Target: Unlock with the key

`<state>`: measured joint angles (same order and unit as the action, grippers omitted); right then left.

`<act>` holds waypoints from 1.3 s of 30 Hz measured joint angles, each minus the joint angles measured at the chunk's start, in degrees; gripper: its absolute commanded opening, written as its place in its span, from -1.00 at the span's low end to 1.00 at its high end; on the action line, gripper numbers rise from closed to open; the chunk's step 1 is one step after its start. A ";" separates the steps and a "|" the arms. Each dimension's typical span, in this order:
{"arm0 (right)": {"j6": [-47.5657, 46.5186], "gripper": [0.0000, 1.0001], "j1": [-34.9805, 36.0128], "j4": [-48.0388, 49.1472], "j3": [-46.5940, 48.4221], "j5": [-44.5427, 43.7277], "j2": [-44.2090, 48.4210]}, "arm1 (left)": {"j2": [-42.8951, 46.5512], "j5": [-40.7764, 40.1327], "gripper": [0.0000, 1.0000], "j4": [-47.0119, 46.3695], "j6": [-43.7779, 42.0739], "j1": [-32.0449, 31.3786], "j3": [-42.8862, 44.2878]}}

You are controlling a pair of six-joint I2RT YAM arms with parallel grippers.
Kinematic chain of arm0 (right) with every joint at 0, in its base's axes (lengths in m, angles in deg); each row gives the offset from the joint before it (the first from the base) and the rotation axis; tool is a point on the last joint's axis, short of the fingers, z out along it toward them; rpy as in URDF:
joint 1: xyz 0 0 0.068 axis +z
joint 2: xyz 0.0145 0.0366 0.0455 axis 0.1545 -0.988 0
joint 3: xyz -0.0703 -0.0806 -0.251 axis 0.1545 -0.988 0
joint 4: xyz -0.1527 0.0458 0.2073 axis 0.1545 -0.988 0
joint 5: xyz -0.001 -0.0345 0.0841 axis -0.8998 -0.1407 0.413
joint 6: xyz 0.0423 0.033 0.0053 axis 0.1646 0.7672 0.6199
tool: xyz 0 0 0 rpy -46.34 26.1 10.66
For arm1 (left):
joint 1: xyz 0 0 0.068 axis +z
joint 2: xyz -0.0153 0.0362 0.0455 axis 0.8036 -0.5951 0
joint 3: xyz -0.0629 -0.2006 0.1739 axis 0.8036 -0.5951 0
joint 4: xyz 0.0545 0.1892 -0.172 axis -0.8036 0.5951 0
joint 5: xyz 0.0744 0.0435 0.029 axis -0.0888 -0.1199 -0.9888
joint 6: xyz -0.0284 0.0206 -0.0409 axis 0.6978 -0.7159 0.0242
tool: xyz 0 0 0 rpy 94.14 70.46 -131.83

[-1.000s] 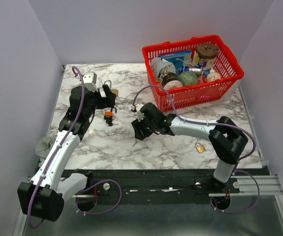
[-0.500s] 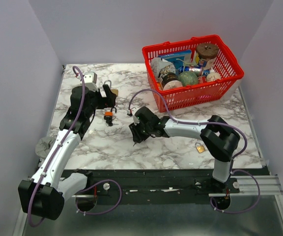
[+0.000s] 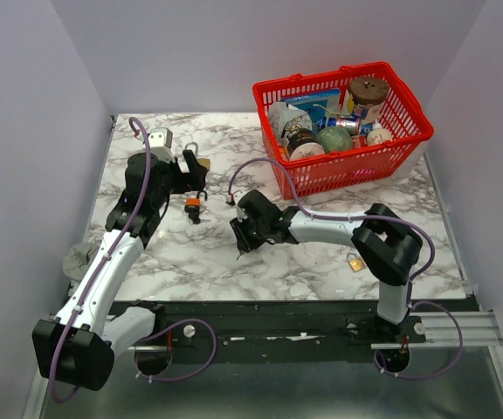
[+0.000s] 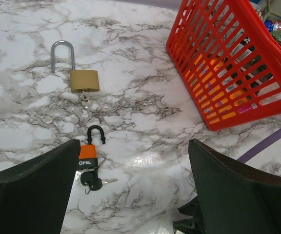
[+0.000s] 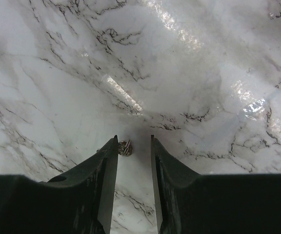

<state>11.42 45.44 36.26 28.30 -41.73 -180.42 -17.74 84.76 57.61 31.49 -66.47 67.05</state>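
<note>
The white marble-pattern bench [image 3: 173, 262] carries everything. A red slatted plastic basket [image 3: 339, 179] of groceries stands at the far right, clear of the work; its labels are too small to read. The left claw [image 4: 134, 142] hovers fully spread above two padlocks, apparently on standby: a long-shackled brass padlock [image 4: 84, 80] and, nearer, an orange-bodied padlock [image 4: 88, 155] marked "OPEL", with black-headed keys [image 4: 91, 180] at its base. The right claw [image 5: 133, 141] is lowered at mid-bench, jaws narrowly apart and gripping nothing, set about a small metal key [image 5: 125, 147] close against one finger, presumably for pickup. A small brass padlock [image 3: 354, 261] lies beside the right arm's elbow.
</note>
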 measured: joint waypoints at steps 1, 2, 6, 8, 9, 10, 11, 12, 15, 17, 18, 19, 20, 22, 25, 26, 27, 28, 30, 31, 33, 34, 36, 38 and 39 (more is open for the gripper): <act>0.15 -0.23 0.00 0.00 0.00 -0.07 -0.17 | 0.00 0.04 0.98 0.00 0.00 0.00 0.00; 0.15 -0.24 0.00 0.00 0.00 -0.15 -0.31 | 0.00 0.07 0.98 0.00 0.00 0.00 0.00; 0.37 -0.35 0.13 -0.11 0.02 -0.24 -0.83 | 0.00 0.07 0.98 0.00 0.11 0.00 -0.02; 0.39 -0.41 0.13 -0.15 0.09 -0.24 -0.85 | 0.00 0.09 0.98 0.00 0.15 0.00 0.00; 0.48 -0.48 0.13 -0.17 0.09 -0.24 -0.85 | 0.00 0.07 0.98 0.00 0.15 0.00 0.00; 0.48 -0.52 0.13 -0.20 0.09 -0.22 -0.85 | -0.02 0.09 0.98 0.00 0.15 0.00 -0.02; 0.52 -0.56 0.15 -0.22 0.09 -0.22 -0.87 | -0.02 0.07 0.98 0.00 0.15 0.00 -0.02; 0.61 -0.70 0.20 -0.24 0.09 -0.22 -0.87 | -0.02 0.09 0.98 0.00 0.17 0.00 -0.02; 0.90 -0.98 0.42 -0.39 0.09 -0.17 -0.92 | -0.02 0.07 0.98 0.00 0.17 0.00 -0.02; 1.09 -0.99 0.48 -0.42 0.11 -0.13 -0.92 | -0.07 0.09 0.98 0.00 0.17 0.00 -0.02; 1.27 -0.99 0.48 -0.44 0.11 -0.13 -0.90 | -0.11 0.07 0.98 0.00 0.17 0.00 -0.02; 1.40 -0.99 0.48 -0.48 0.11 -0.13 -0.90 | -0.17 0.09 0.98 0.00 0.17 0.00 -0.02; 1.64 -0.99 0.48 -0.48 0.11 -0.13 -0.90 | -0.22 0.09 0.98 0.00 0.17 0.00 -0.02; 1.88 -0.99 0.48 -0.52 0.11 -0.15 -0.81 | -0.35 0.11 0.98 0.00 0.17 0.00 -0.02; 1.99 -0.99 0.48 -0.94 0.09 -0.48 -0.11 | -0.66 0.68 0.98 0.00 0.17 0.00 -0.02; 1.95 -0.99 0.48 -0.96 0.09 -0.85 0.35 | -0.79 0.85 0.98 -0.02 0.17 0.00 -0.02; 1.88 -0.99 0.48 -1.05 0.09 -1.36 0.92 | -1.05 1.22 0.98 -0.02 0.20 0.00 -0.02; 1.84 -0.99 0.48 -1.16 0.09 -1.79 1.51 | -1.25 1.53 0.98 -0.02 0.17 0.00 -0.02; 1.77 -0.99 0.37 -1.31 0.07 -2.45 2.91 | -1.70 2.38 0.98 -0.04 0.17 0.00 -0.02; 1.73 -0.99 0.20 -1.40 -0.04 -2.75 3.80 | -1.86 2.97 0.98 -0.11 0.15 0.00 -0.02; 1.70 -0.99 -0.33 -1.51 -0.26 -3.06 5.68 | -2.05 4.17 0.98 -0.37 0.15 -0.11 -0.02; 1.68 -0.99 -0.57 -1.55 -0.39 -3.17 6.67 | -2.08 4.85 0.98 -0.61 0.13 -0.15 -0.07; 1.66 -0.99 -1.09 -1.57 -0.76 -3.76 8.68 | -2.10 6.69 0.97 -1.36 0.09 -0.26 -0.31; 1.68 -0.99 -1.90 -1.68 -1.11 -4.28 10.80 | -2.10 8.92 0.97 -2.29 -0.07 -0.42 -0.63; 1.70 -0.99 -2.40 -1.68 -1.27 -4.39 11.74 | -2.10 9.84 0.97 -2.67 -0.13 -0.55 -0.74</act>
<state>13.12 43.04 34.57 27.03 -46.13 -168.68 -19.84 94.60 54.94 31.36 -67.02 66.31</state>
